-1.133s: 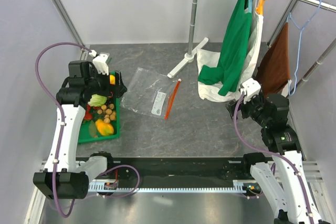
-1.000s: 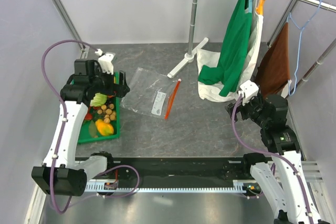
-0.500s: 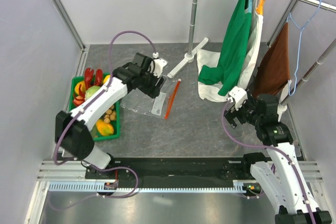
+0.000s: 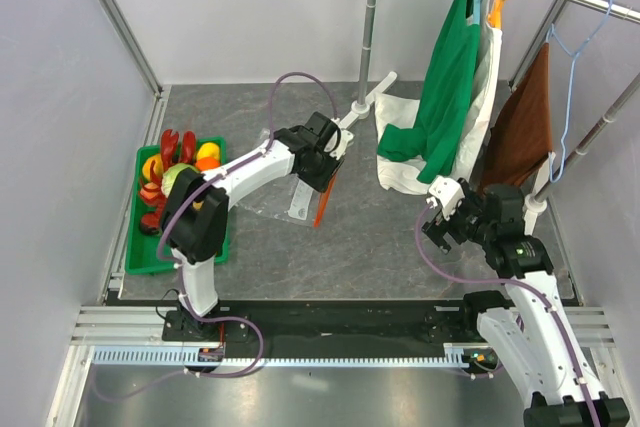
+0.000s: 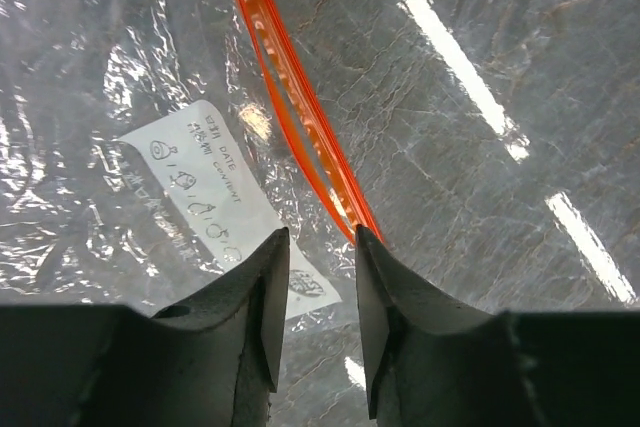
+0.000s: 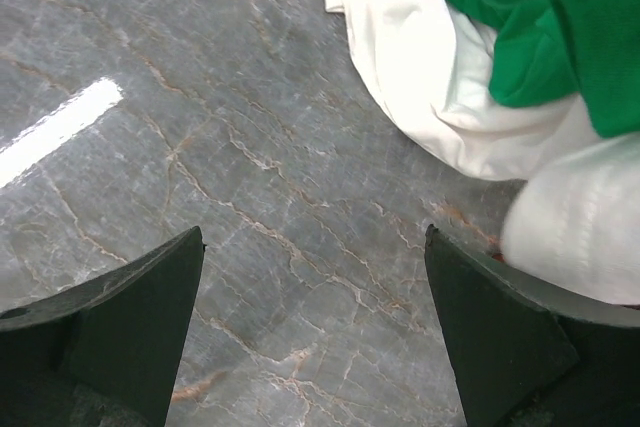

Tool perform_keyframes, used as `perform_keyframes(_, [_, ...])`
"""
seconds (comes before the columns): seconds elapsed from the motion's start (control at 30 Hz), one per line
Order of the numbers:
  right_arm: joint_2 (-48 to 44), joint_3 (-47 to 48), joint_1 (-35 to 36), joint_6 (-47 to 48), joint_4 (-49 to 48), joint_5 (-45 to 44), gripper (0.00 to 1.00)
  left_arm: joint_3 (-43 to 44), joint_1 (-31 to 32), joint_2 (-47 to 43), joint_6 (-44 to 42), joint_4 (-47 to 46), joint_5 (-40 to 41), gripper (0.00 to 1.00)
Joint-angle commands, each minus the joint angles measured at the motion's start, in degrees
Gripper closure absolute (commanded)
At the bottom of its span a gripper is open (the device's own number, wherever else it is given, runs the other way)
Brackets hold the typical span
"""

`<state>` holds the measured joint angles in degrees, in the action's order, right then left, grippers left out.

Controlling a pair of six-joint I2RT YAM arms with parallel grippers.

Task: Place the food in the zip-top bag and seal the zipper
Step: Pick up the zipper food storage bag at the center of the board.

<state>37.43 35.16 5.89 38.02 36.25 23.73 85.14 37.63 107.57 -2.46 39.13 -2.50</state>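
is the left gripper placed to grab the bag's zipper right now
Probably yes: the left gripper hangs just over the zipper with its jaws apart, and nothing lies between them and that orange strip.

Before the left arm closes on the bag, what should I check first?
1. Left pincer open: ok, fingers apart, nothing gripped.
2. Left pincer at the zipper: ok, the orange strip ends by one fingertip.
3. Zip-top bag mouth open: cannot tell; the plastic lies crinkled on the table.
4. Food in the bag: not ok, it lies in the green tray.
5. Right pincer free: ok, open above bare table beside the white cloth.
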Motion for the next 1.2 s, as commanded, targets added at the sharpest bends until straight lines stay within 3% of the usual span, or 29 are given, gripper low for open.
perform_keyframes(0.0, [-2.2,-1.1,0.0,3.4,0.6,5.1,0.02,2.6,0.0,2.8,4.8,-1.4,0.2,0.62])
perform_keyframes(0.37, [-1.1,-0.8,0.0,3.6,0.1,8.2,0.02,-0.2,0.1,5.8,6.6,-4.2,-3.9,0.62])
perform_keyframes(0.87, [4.1,0.1,0.0,-6.0,-5.5,11.0,0.02,0.5,0.0,9.3,6.5,-7.0,5.0,0.74])
perform_keyframes(1.07, [8.8,2.4,0.4,-6.5,-6.0,12.0,0.02,1.1,-0.1,10.5,6.1,-6.9,7.3,0.73])
perform_keyframes(1.17, [9.8,2.5,1.6,-6.1,-6.4,12.0,0.02,1.9,-0.1,10.9,5.9,-6.9,8.1,0.66])
